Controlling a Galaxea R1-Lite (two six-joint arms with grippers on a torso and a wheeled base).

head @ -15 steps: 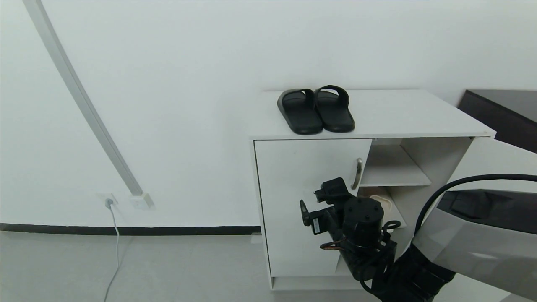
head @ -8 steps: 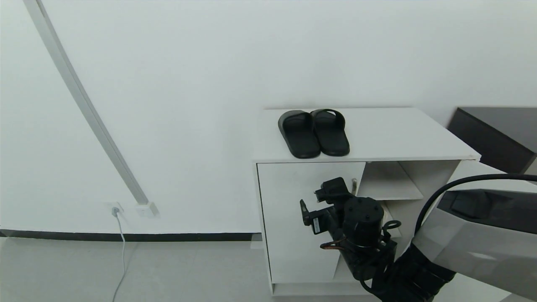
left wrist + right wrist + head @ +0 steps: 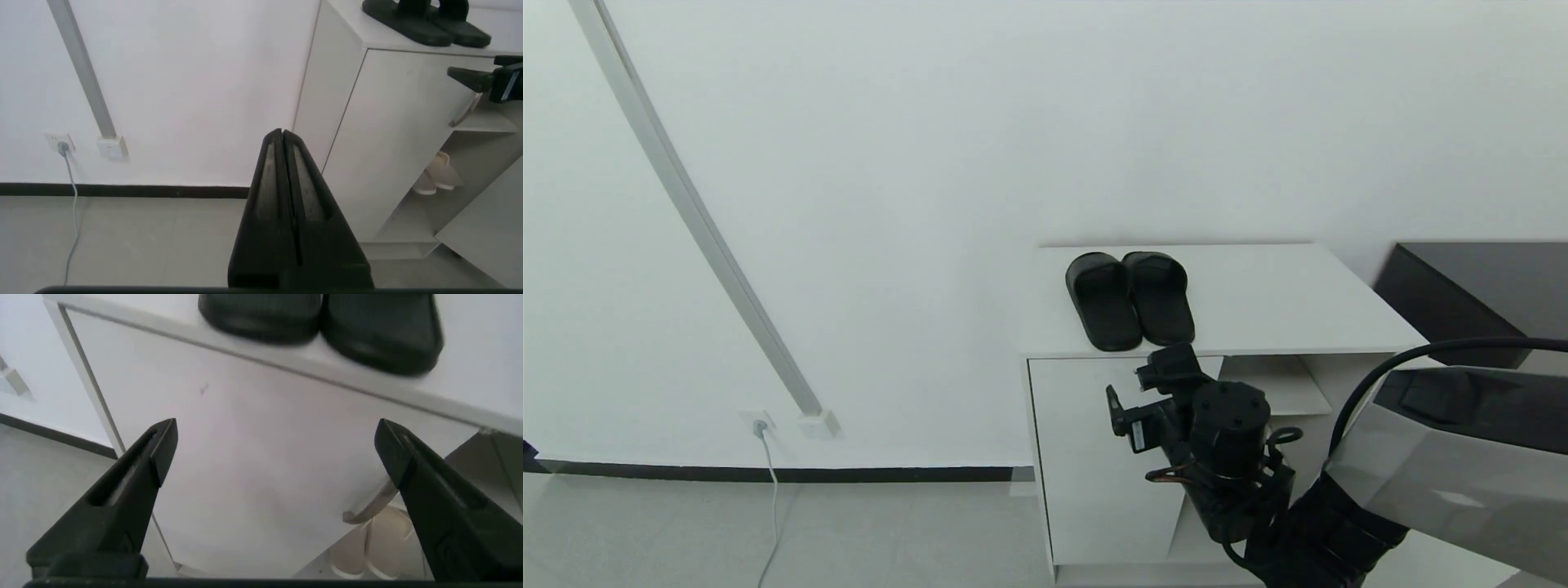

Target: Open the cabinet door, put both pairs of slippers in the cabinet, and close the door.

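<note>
A pair of black slippers (image 3: 1131,298) lies on top of the white cabinet (image 3: 1258,310). Its left door (image 3: 1094,465) is shut and its right side stands open. My right gripper (image 3: 1147,396) hangs open in front of the left door's upper edge, just below the black slippers (image 3: 327,318), with nothing between its fingers (image 3: 131,490). In the right wrist view the door handle (image 3: 372,508) shows, with a beige pair of slippers (image 3: 377,543) inside the cabinet beyond it. My left gripper (image 3: 282,143) is shut and empty, off to the cabinet's left, and the beige slippers (image 3: 433,171) lie on the lower shelf.
A dark piece of furniture (image 3: 1462,294) stands right of the cabinet. On the wall to the left are a slanted grey conduit (image 3: 686,204), a socket (image 3: 760,425) and a cable running down to the floor. The grey floor left of the cabinet is open room.
The whole head picture has shifted down, so the camera has moved. Against the cabinet, my right gripper now stands higher, at the door's top edge instead of beside the handle.
</note>
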